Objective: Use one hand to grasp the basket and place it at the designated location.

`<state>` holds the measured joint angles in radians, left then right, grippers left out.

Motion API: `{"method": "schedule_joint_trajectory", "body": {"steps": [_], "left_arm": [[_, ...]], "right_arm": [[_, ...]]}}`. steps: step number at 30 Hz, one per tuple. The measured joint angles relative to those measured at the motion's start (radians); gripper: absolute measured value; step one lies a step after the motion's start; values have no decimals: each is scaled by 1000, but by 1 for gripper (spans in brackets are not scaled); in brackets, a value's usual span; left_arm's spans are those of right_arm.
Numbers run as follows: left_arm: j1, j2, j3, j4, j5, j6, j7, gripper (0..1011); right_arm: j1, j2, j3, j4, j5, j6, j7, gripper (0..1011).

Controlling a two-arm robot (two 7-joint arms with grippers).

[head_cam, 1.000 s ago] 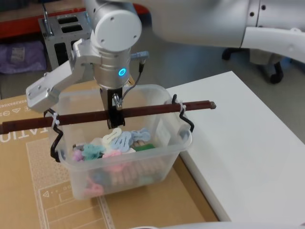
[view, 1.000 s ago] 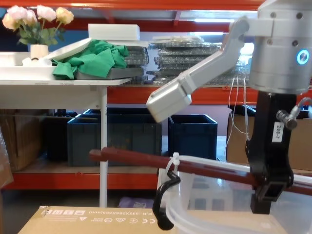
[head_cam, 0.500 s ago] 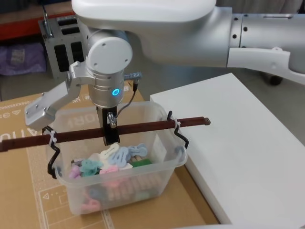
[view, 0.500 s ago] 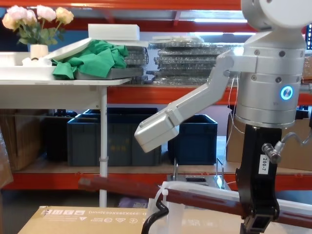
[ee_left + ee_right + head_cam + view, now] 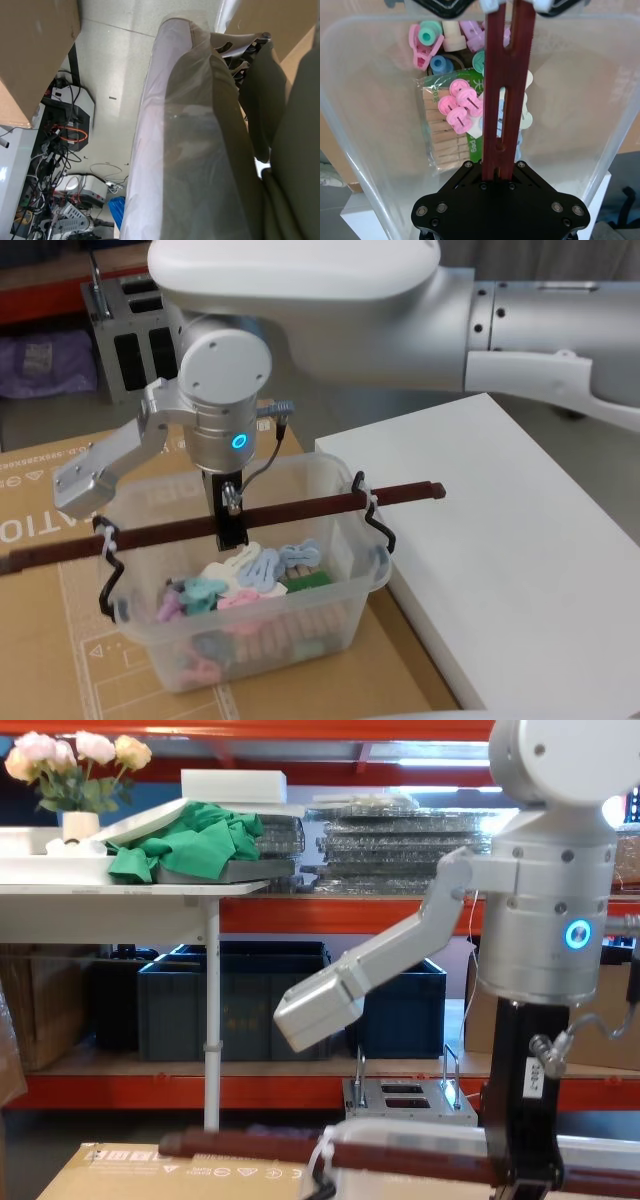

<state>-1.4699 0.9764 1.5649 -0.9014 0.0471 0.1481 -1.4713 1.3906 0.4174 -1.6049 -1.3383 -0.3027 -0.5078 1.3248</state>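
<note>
Right claw (image 5: 232, 532) clamped on handle (image 5: 300, 510) of basket (image 5: 300, 628), above cardboard box (image 5: 40, 660), white table (image 5: 500, 540) beside, orange shelving (image 5: 260, 915), blue crates (image 5: 230, 1000) behind

The large silver-white right arm (image 5: 420, 320) reaches in from the robot's right and bends down into a silver cylindrical wrist (image 5: 225, 405) directly above the claw, a blue ring light (image 5: 238, 441) glowing on its face. The black blocky right gripper (image 5: 233, 535) hangs straight down from it, fingers closed on a dark reddish-brown bar handle (image 5: 300, 508) near the bar's middle. Up and to the claw's left, a grey angled camera bracket (image 5: 95, 470) juts from the wrist.
</note>
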Motion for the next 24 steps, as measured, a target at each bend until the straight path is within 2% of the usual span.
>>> {"method": "schedule_joint_trajectory", "body": {"steps": [11, 24], "left_arm": [[0, 0, 0, 0, 0, 0, 0, 0], [0, 0, 0, 0, 0, 0, 0, 0]], "right_arm": [[-37, -14, 14, 58, 10, -16, -18, 0], [-47, 0, 30, 56, 27, -35, -18, 0]]}}
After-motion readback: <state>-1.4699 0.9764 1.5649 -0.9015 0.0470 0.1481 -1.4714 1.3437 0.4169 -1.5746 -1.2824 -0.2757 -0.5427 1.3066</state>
